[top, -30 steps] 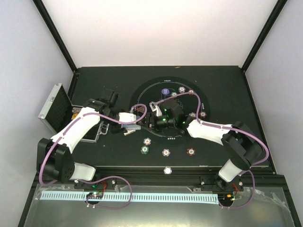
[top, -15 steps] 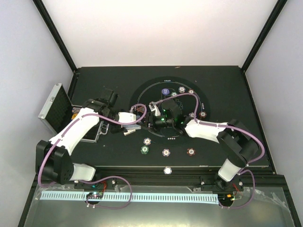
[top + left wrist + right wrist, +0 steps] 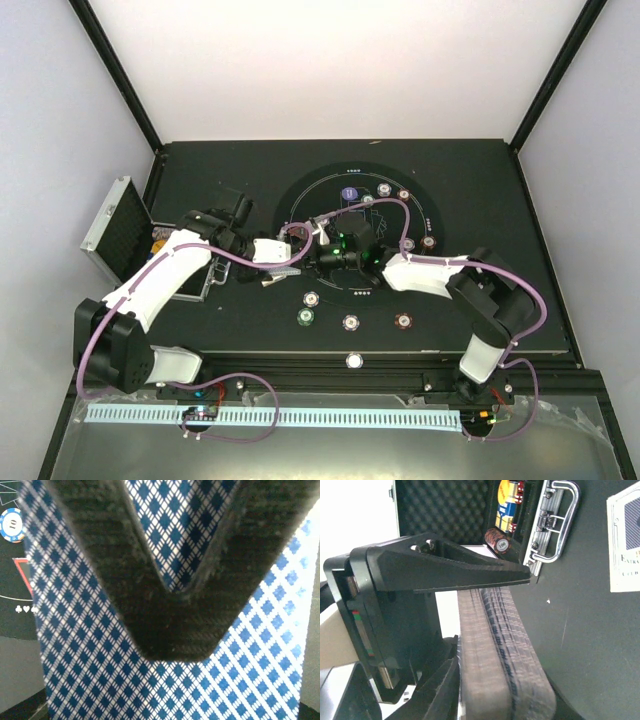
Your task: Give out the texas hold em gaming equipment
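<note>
Left claw (image 3: 284, 264) is clamped on a thick deck of blue-and-white diamond-backed playing cards (image 3: 100, 670), over the black felt table (image 3: 480, 180) at the left side of the printed circle. Right claw (image 3: 490, 617) meets the deck from the right, one finger on each side of the deck's edge; can't tell if it grips. Open silver ribbed metal case (image 3: 113, 222) sits far left with a red-brown striped chip (image 3: 499, 541) inside. A green striped chip (image 3: 304, 317) lies on the table nearer the arms.
</note>
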